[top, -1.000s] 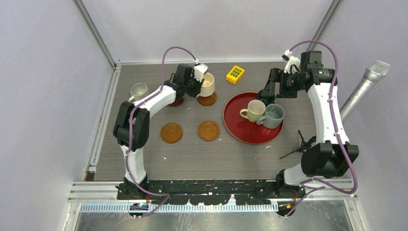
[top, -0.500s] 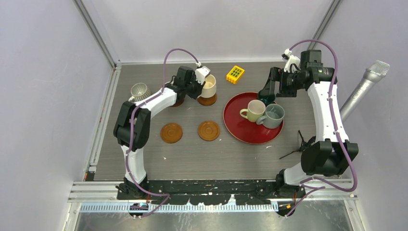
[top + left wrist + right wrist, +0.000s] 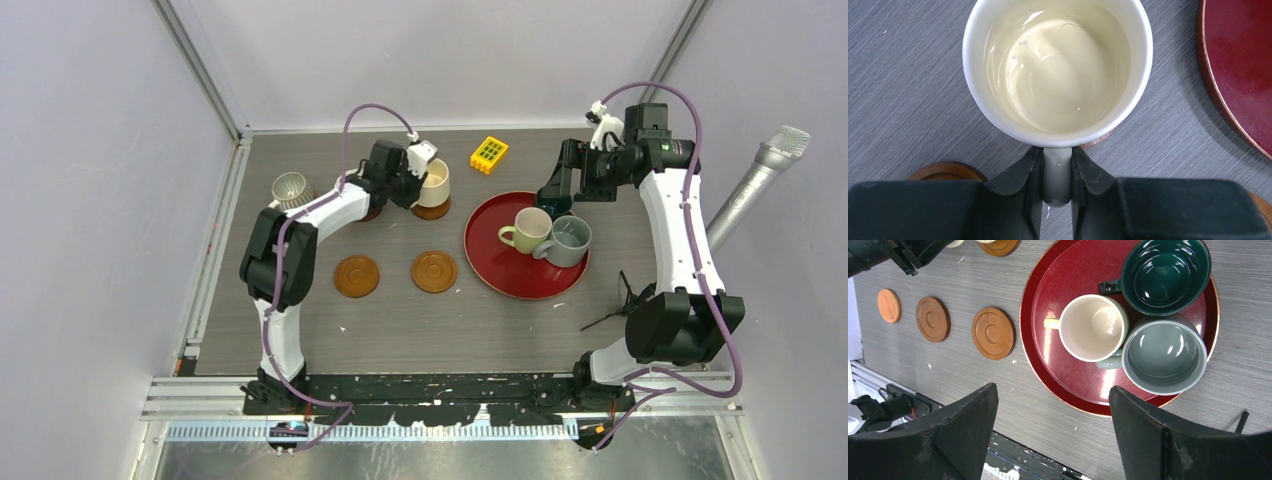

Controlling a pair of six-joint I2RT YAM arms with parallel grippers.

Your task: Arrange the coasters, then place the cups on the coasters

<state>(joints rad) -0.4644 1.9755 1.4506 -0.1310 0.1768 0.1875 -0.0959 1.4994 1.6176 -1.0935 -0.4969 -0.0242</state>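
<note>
overhead, four round brown wooden coasters point(image 3: 434, 271) and several ceramic cups point(image 3: 568, 240) show; bare table point(image 3: 400, 330) lies nearest the arms. left wrist: left gripper point(image 3: 1056, 182) pinches the cream cup's point(image 3: 1058, 65) handle over one coaster. right wrist: right gripper point(image 3: 1053, 425) spread above three cups on the round red tray point(image 3: 1048, 371).

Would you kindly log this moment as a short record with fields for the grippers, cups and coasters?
Left gripper: shut on the cream cup by its handle
Placement: held cup is over a coaster; touchdown unclear
Right gripper: open, above the red tray
On tray: pale green cup, dark teal cup, grey cup
Bare coasters: three in a row, left of the tray
</note>
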